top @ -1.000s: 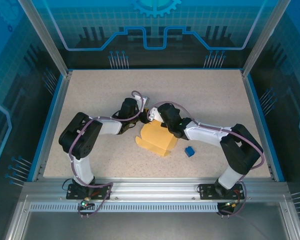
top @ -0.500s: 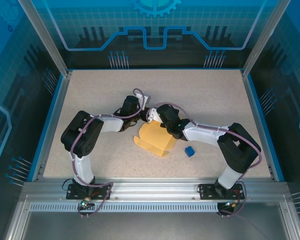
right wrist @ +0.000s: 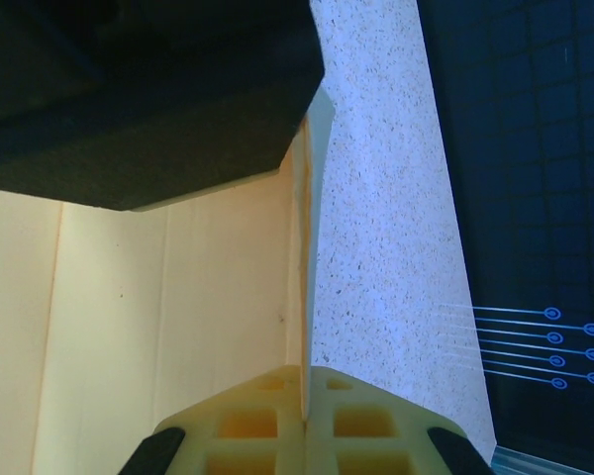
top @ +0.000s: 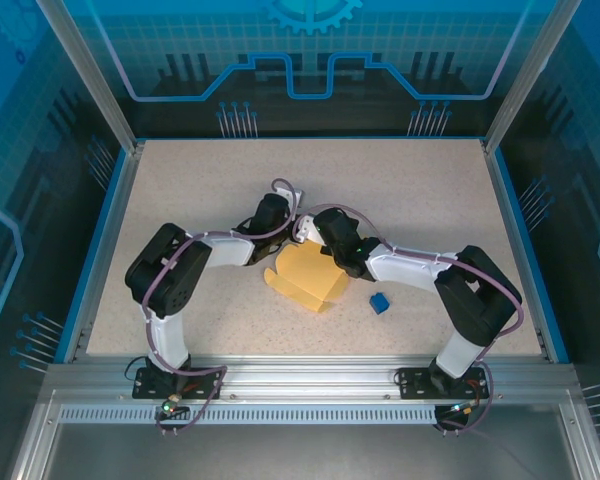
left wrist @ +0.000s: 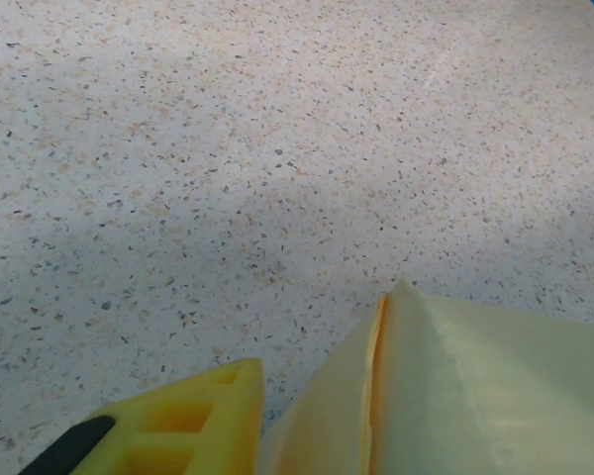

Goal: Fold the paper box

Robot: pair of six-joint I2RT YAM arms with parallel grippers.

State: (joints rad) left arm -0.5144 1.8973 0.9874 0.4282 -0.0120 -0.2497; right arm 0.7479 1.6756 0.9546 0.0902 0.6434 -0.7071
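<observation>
The paper box [top: 310, 276] lies partly folded mid-table, pale yellow with creased panels. My right gripper [top: 311, 244] is at its far edge; in the right wrist view its fingers [right wrist: 257, 426] are pressed together on a thin upright flap of the paper box [right wrist: 178, 297]. My left gripper [top: 277, 250] is at the box's far-left corner. In the left wrist view one yellow finger [left wrist: 183, 426] stands a small gap away from a raised panel of the paper box [left wrist: 465, 396]. That panel hides the other finger.
A tiny blue cube [top: 379, 302] lies on the speckled table [top: 410, 190] just right of the box. Blue rails [top: 100, 245] and glass walls enclose the table. In the right wrist view the dark body of the left arm [right wrist: 139, 89] looms over the box.
My left arm has swung right, up to the box's far-left corner, and its jaws have narrowed. The right gripper has kept its hold and hardly moved.
</observation>
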